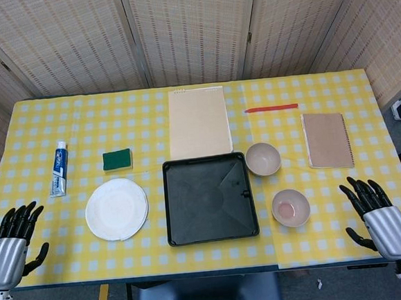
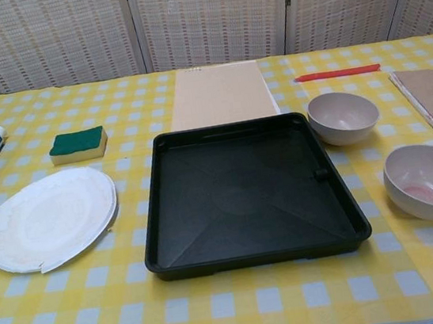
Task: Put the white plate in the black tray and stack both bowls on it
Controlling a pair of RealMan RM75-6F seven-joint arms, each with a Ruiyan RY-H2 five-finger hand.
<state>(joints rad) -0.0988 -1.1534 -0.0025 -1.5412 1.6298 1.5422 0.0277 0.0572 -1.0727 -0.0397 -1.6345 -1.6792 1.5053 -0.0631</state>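
Covering the whole table (image 1: 182,99) is a yellow-and-white checked cloth, and behind it, across the top of the frame, stand woven folding screens (image 1: 191,29). At centre sits the black tray (image 1: 209,198), with nothing in it. Left of the tray, just apart from it, the white plate (image 1: 116,209) lies flat on the cloth; the chest view shows a chip in its near rim. Right of the tray are the two bowls: the upper bowl (image 1: 263,159) close to the tray's upper right corner, the lower bowl (image 1: 290,207) nearer the front edge, pinkish inside. A beige pad (image 1: 198,122) lies directly above the tray, a red pen (image 1: 271,108) to its right, a brown notebook (image 1: 327,140) at right. At left are a green sponge (image 1: 117,159) and a toothpaste tube (image 1: 59,169). Hovering at the lower left corner, the left hand (image 1: 13,238) holds nothing, fingers spread; the right hand (image 1: 376,216), lower right, likewise has its fingers apart and grips nothing. Both show only in the head view.
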